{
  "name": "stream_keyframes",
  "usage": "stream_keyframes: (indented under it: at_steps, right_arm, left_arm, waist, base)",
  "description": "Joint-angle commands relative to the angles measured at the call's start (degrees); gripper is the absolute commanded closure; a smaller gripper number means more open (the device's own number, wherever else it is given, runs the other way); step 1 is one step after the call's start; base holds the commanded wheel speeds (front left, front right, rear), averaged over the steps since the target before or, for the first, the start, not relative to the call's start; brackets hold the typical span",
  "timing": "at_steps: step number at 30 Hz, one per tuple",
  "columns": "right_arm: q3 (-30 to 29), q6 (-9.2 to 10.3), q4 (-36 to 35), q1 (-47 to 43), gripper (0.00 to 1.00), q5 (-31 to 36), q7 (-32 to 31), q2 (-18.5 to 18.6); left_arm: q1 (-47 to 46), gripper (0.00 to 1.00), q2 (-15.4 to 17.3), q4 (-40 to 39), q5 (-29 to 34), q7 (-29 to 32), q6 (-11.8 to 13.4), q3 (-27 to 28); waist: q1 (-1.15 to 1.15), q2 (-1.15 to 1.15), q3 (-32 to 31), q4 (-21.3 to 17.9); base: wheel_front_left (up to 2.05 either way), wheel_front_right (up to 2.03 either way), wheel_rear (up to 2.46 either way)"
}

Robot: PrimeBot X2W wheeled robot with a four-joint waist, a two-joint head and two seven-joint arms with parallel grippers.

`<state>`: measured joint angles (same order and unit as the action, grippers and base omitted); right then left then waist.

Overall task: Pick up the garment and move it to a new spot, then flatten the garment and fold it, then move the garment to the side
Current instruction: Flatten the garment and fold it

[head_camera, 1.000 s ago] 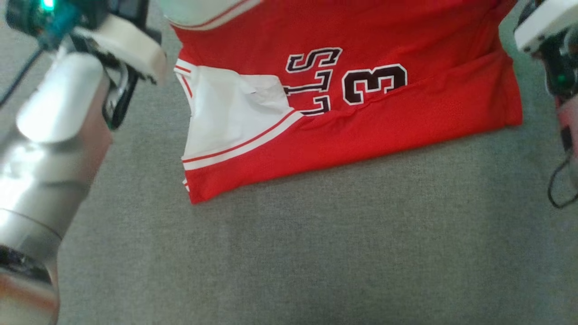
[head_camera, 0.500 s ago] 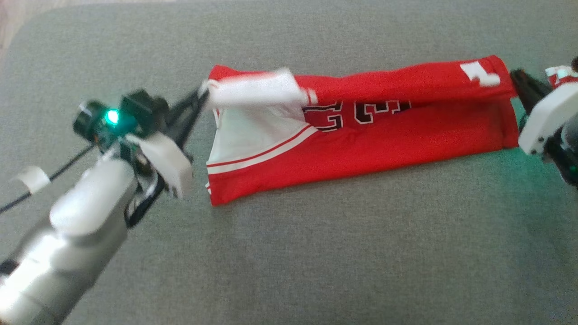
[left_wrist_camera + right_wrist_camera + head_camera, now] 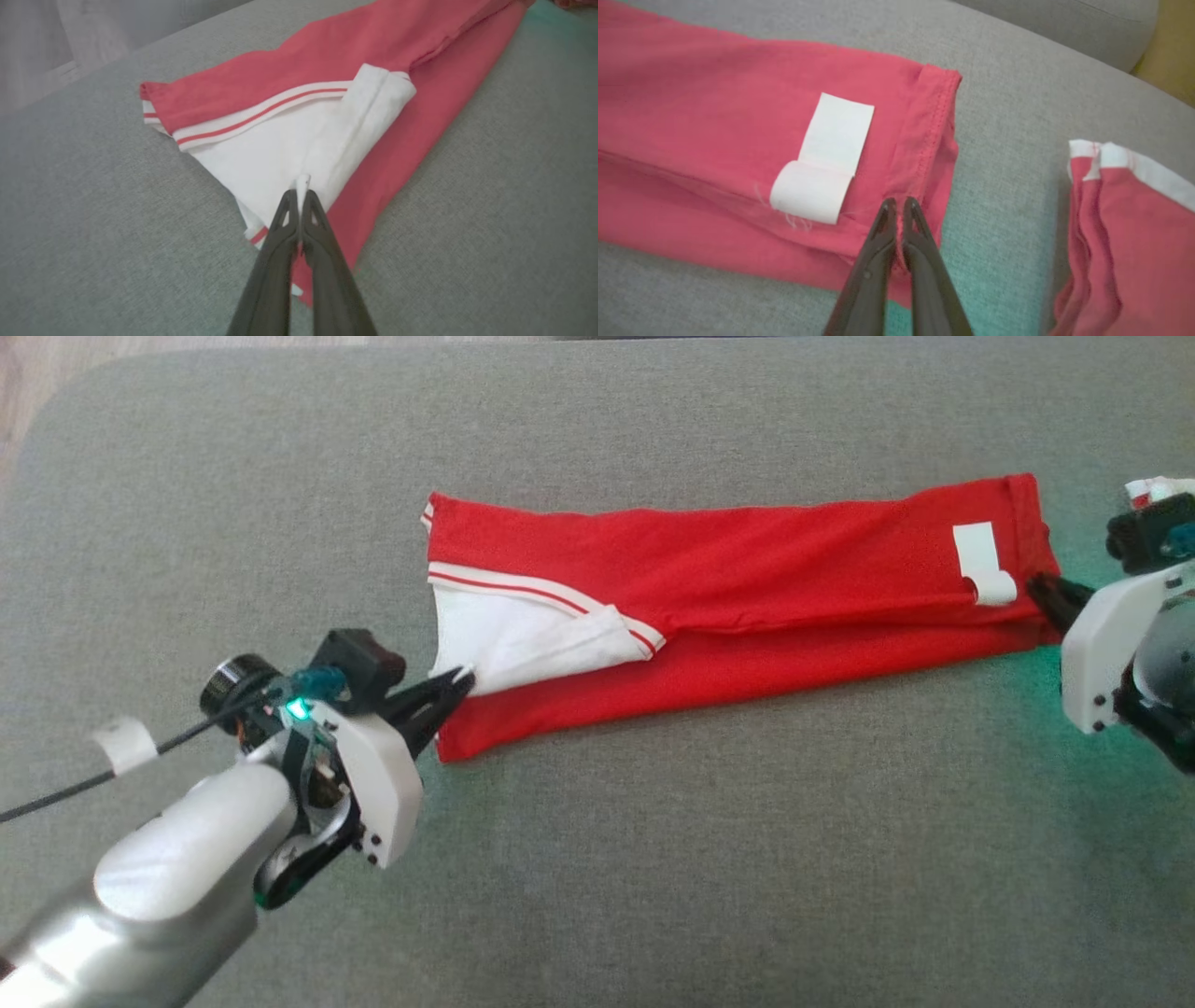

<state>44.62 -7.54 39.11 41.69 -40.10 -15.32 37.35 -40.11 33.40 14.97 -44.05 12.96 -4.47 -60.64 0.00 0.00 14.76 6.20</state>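
Left arm comes in low from lower left, forearm slanting up and right. Left pincer (image 3: pixel 460 679) clamped on white panel edge at near-left corner of red jersey (image 3: pixel 747 551). Jersey lies folded in long strip across grey upholstered surface (image 3: pixel 653 859), with wide bare room on robot's side. White label (image 3: pixel 976 546) sits near right hem. Right pincer (image 3: pixel 1038 588) clamped on hem corner, arm entering from right edge. Second red garment (image 3: pixel 1125 233) lies beside it, apart.

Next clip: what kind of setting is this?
Probably a living room or a home-style mock-up: a grey upholstered cushion with a rounded, sofa-like corner, wooden floor beyond it, and a red jersey laid out for folding.
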Motion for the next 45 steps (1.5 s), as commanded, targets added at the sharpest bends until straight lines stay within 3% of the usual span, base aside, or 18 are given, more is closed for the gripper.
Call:
stream_keyframes:
  at_steps: [1,7,8,9,10,11,16,21,22,25,29,32,35,39,45]
  right_arm:
    - [0.70,0.05,-1.18,-0.60,1.00,-0.39,-0.46,2.44]
    - [3.13,0.05,-1.52,-0.10,1.00,-2.18,-2.10,3.42]
    - [3.18,0.05,-1.46,0.04,0.61,-2.45,-1.86,3.36]
    - [3.18,0.05,-1.46,0.04,0.61,-2.45,-1.86,3.36]
    - [3.06,0.05,-1.39,0.18,0.00,-2.81,-1.42,3.19]
    - [2.75,0.05,-1.11,0.30,0.00,-3.40,-1.14,2.91]
    - [-1.24,0.05,-1.27,1.18,0.00,-8.32,2.63,0.78]
    - [-7.63,0.05,-2.66,2.59,0.00,-11.89,11.64,-2.48]
    - [-9.64,0.05,-3.03,2.74,0.00,-11.61,15.74,-4.21]
    - [-12.55,0.05,-3.25,2.60,0.00,-9.86,22.04,-7.51]
    - [-18.13,0.05,-2.42,0.76,0.00,-6.29,28.47,-13.25]
    - [-23.37,0.05,-2.44,-2.27,0.00,0.81,30.09,-17.46]
    - [-30.61,0.05,-6.39,-7.86,0.00,9.47,30.27,-23.12]
    - [-38.70,0.05,-13.51,-18.37,0.00,19.90,30.30,-31.28]
    - [-42.23,0.05,-18.74,-28.28,0.00,25.20,30.31,-34.38]
  left_arm:
    - [-1.32,1.00,2.75,-1.82,-0.06,0.40,0.54,2.08]
    - [-0.50,1.00,2.80,-3.97,-0.22,1.42,1.30,1.37]
    - [-0.38,1.00,2.77,-4.08,-0.24,1.40,1.46,1.33]
    - [-0.38,1.00,2.77,-4.08,-0.24,1.40,1.46,1.33]
    - [-0.41,0.43,2.77,-4.14,0.08,0.85,1.83,1.48]
    - [-0.47,0.00,2.74,-4.10,0.49,0.04,2.30,1.73]
    - [-0.43,0.00,1.36,-3.60,0.00,-5.92,5.87,5.42]
    - [-0.15,0.00,-1.51,-1.87,-0.12,-16.60,10.75,10.91]
    - [0.45,0.00,-3.07,-0.87,-0.61,-20.89,12.63,13.06]
    - [1.51,0.00,-5.11,0.39,-0.79,-25.76,15.36,16.04]
    - [4.25,0.00,-7.70,0.76,1.76,-27.82,20.64,20.87]
    - [8.65,0.00,-10.61,-2.58,5.27,-27.92,22.25,27.05]
    - [14.45,0.00,-14.22,-4.78,9.25,-27.93,21.99,32.50]
    - [21.69,0.00,-18.80,-4.96,14.25,-27.94,19.48,38.52]
    - [28.36,0.00,-24.39,-3.49,20.69,-27.95,14.28,45.03]
  waist:
    - [0.00,0.00,0.01,-0.08]
    - [0.00,0.00,0.14,-0.64]
    - [0.00,0.00,0.11,-0.76]
    - [0.00,0.00,0.11,-0.76]
    - [0.00,0.00,0.03,-0.91]
    - [0.00,0.00,-0.15,-1.05]
    - [0.00,0.00,-2.00,-1.65]
    - [0.00,0.00,-4.47,-2.11]
    - [0.00,0.00,-5.45,-2.29]
    - [0.00,0.00,-6.49,-2.55]
    - [0.00,0.00,-8.12,-2.58]
    - [0.00,0.00,-8.71,-2.56]
    - [0.00,0.00,-9.10,-2.38]
    - [0.00,0.00,-9.49,-2.36]
    - [0.00,0.00,-9.24,-2.57]
  base:
    - [0.00,0.00,0.00]
    - [0.00,0.00,0.00]
    - [0.00,0.00,0.00]
    - [0.00,0.00,0.00]
    - [0.00,0.00,0.00]
    - [0.00,0.00,0.00]
    - [0.00,0.00,0.00]
    - [0.00,0.00,0.00]
    - [0.00,0.00,0.00]
    - [0.00,0.00,0.00]
    - [0.00,0.00,0.00]
    - [0.00,0.00,0.00]
    - [0.00,0.00,0.00]
    - [0.00,0.00,0.00]
    - [0.00,0.00,0.00]
